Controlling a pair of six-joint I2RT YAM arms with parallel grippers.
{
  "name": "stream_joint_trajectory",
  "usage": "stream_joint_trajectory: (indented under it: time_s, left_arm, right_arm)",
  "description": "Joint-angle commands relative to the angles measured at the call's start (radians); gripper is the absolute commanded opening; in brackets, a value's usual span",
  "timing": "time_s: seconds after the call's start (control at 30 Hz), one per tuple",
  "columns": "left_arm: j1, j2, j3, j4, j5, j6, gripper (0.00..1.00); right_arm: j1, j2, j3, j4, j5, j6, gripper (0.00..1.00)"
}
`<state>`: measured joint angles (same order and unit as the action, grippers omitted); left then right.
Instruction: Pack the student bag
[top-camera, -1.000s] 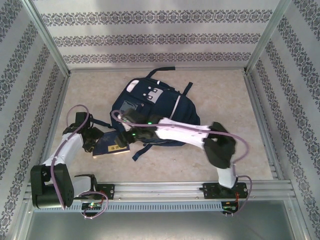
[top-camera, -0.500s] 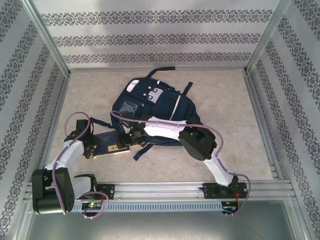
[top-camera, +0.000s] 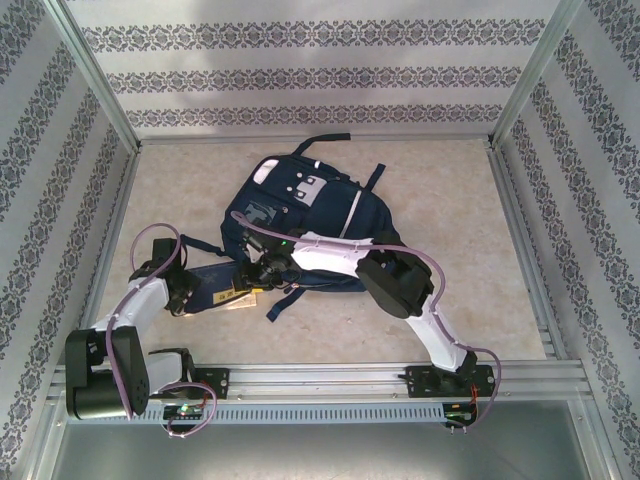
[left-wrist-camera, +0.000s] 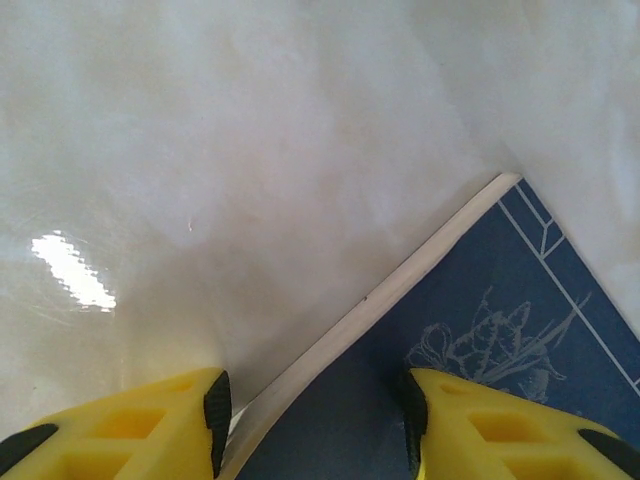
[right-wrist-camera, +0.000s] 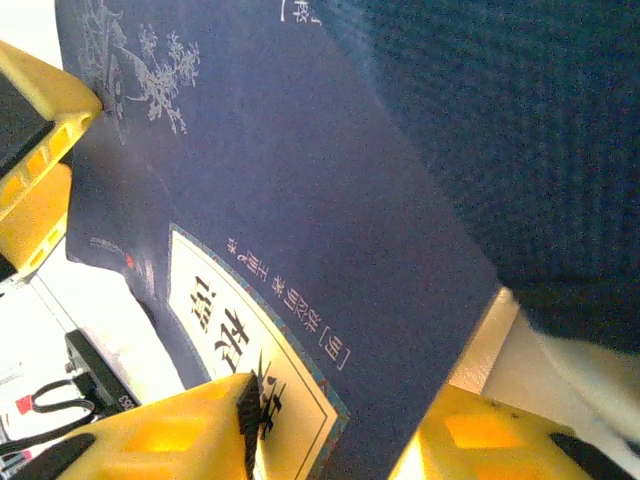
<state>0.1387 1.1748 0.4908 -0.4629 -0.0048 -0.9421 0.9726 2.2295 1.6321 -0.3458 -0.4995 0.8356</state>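
The student bag (top-camera: 310, 215), a navy backpack, lies flat at mid-table; its fabric (right-wrist-camera: 520, 120) shows just behind the book in the right wrist view. A dark blue book (top-camera: 215, 285) with a cream title label lies in front of the bag's left side. My right gripper (top-camera: 252, 280) (right-wrist-camera: 345, 420) is closing on the book's (right-wrist-camera: 280, 180) near end, one pad on the label and the other finger under the page edge. My left gripper (top-camera: 185, 293) (left-wrist-camera: 312, 420) stands open astride the book's (left-wrist-camera: 480, 340) opposite corner. That left gripper (right-wrist-camera: 45, 160) also appears in the right wrist view.
A dark strap (top-camera: 278, 300) of the bag trails onto the beige table (top-camera: 450, 300) beside the book. A metal rail (top-camera: 330, 378) carrying both arm bases runs along the near edge. Patterned walls (top-camera: 560, 180) enclose the other sides.
The right arm has folded at the elbow and its gripper has dropped left onto the book and begun closing on it. The left gripper's jaws have narrowed around the book's corner.
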Motion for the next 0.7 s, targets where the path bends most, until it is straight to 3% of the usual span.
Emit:
stream_joint_trajectory:
  time_s: [0.0, 0.33, 0.67]
  left_arm:
    - [-0.004, -0.002, -0.012, 0.036, 0.064, 0.017, 0.49]
    - [-0.005, -0.245, 0.147, -0.214, 0.025, 0.035, 0.60]
    - [-0.022, -0.263, 0.142, -0.279, 0.174, 0.084, 0.64]
  right_arm:
    - [-0.005, -0.043, -0.023, 0.046, -0.036, 0.031, 0.26]
    - [0.003, -0.152, -0.172, 0.086, -0.011, 0.021, 0.13]
    - [-0.007, -0.323, -0.413, 0.100, 0.021, 0.007, 0.12]
